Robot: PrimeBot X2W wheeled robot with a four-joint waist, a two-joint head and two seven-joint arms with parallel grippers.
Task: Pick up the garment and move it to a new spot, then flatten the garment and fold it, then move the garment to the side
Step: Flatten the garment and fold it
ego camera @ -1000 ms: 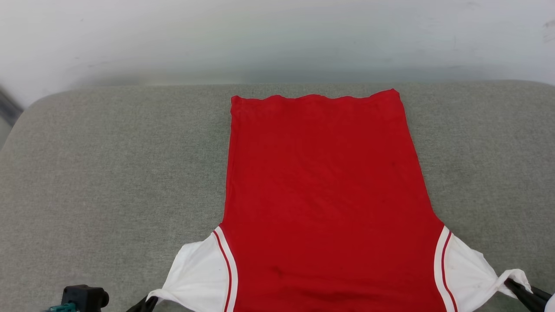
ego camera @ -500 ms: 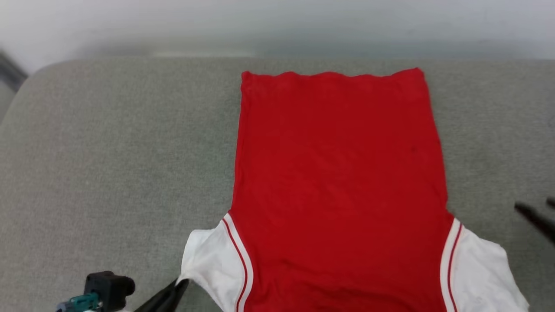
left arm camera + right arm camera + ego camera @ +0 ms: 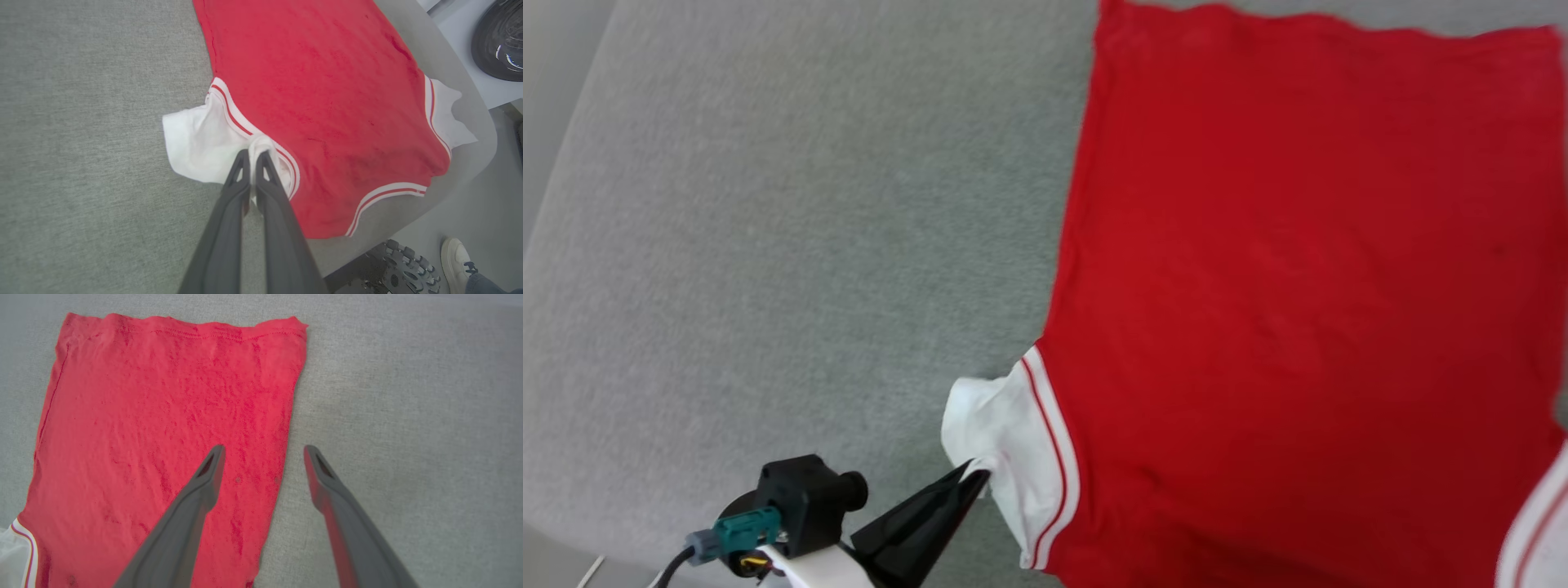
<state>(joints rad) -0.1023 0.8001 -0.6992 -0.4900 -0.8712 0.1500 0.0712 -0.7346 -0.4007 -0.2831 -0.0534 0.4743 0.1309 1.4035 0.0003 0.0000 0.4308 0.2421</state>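
Shirt lies flat, plain red side up, on the grey padded surface; left gripper is pinched closed on the white sleeve; right gripper hovers above the shirt's side edge, fingers spread wide, holding nothing.

Bright, even, diffuse light; shadows faint. Head view slightly blurred; wrist views sharp w/ wide-angle edge distortion.

Grey-green woven upholstered surface, rounded at its edge, is evenly and softly lit. In the left wrist view, pale grey floor is noted at lower right and a dark glossy round object at upper right.
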